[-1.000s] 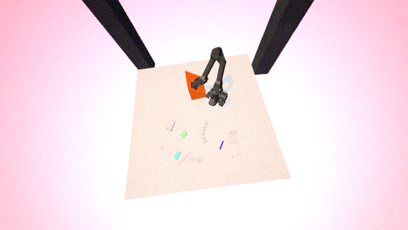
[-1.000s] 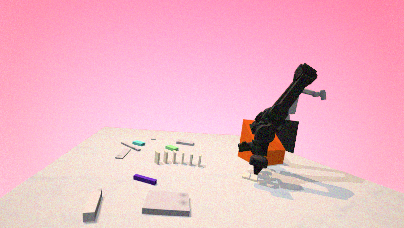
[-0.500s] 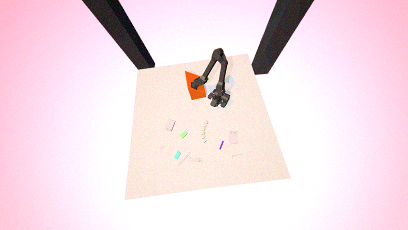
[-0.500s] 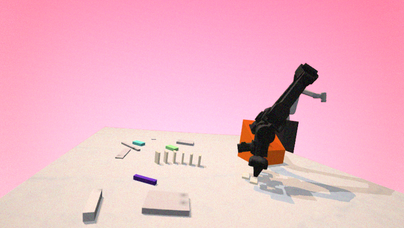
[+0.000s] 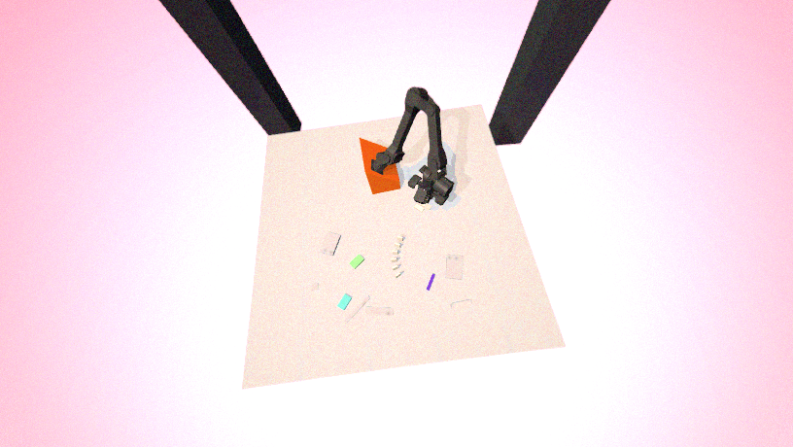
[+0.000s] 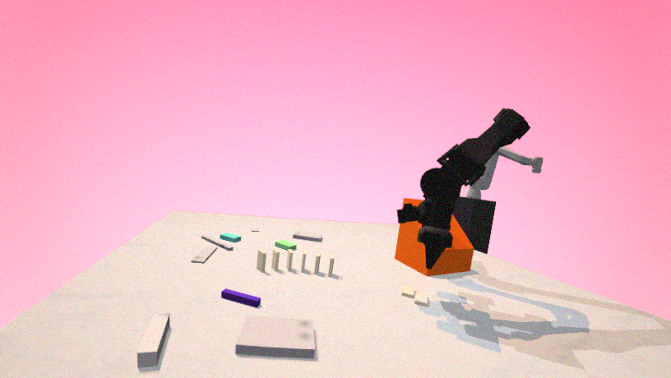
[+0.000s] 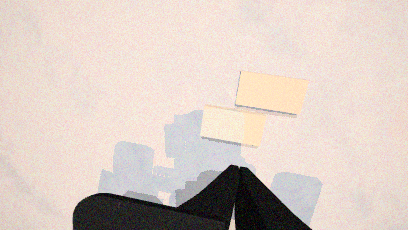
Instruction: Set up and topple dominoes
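Observation:
Several cream dominoes stand upright in a gently curved row; its end nearest the arm is one domino (image 5: 400, 237) (image 6: 330, 266), its far end another domino (image 5: 398, 273) (image 6: 261, 260). Two loose cream dominoes lie flat close together, slightly offset, near the arm: one domino (image 7: 271, 93) is farther from the fingertips in the wrist view, the other domino (image 7: 232, 126) is nearer them and partly shaded. My gripper (image 6: 429, 266) (image 7: 238, 166) is shut and empty, above the table beside the loose pair. In the top view the arm hides its fingertips and part of the pair.
An orange block (image 5: 383, 182) (image 6: 448, 258) stands beside the arm. A purple bar (image 5: 430, 282) (image 6: 240, 297) and a pale slab (image 5: 454, 266) (image 6: 275, 334) lie on one side of the row. A green block (image 5: 357, 261) (image 6: 284, 245) and a turquoise block (image 5: 344, 301) (image 6: 230, 237) lie on the other.

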Available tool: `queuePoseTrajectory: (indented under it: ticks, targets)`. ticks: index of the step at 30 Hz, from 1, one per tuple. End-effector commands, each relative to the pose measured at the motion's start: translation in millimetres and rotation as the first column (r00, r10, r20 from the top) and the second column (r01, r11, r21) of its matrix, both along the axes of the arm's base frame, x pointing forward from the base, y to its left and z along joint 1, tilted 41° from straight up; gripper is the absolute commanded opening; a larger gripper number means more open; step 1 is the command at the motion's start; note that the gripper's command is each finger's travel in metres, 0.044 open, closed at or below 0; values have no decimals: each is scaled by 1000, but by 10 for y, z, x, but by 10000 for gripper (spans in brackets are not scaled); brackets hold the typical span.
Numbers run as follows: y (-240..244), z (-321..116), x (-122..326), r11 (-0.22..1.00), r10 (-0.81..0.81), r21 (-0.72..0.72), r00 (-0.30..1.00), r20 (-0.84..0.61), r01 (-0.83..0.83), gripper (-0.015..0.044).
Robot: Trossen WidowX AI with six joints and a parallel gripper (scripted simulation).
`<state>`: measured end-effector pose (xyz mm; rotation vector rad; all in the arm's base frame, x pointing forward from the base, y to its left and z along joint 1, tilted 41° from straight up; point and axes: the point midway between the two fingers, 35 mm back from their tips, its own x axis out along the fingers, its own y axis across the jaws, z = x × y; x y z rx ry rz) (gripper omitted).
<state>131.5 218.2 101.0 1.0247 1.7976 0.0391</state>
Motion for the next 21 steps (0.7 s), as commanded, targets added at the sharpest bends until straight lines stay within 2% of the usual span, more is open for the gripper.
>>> queuePoseTrajectory:
  ticks: [1,4,7,12,16,18,21]
  targets:
    - [-13,59,5,999,53,11,998,42,-53,53]
    - [8,74,36,965,250,15,942,225,-261,131]
    - [31,89,69,885,433,-22,804,408,-465,210]
    - [68,113,124,669,632,-172,432,643,-724,341]
    - [96,130,167,461,673,-339,74,736,-820,440]
    - [101,133,175,424,669,-371,10,743,-826,440]
    - [101,133,175,424,669,-371,10,743,-826,440]
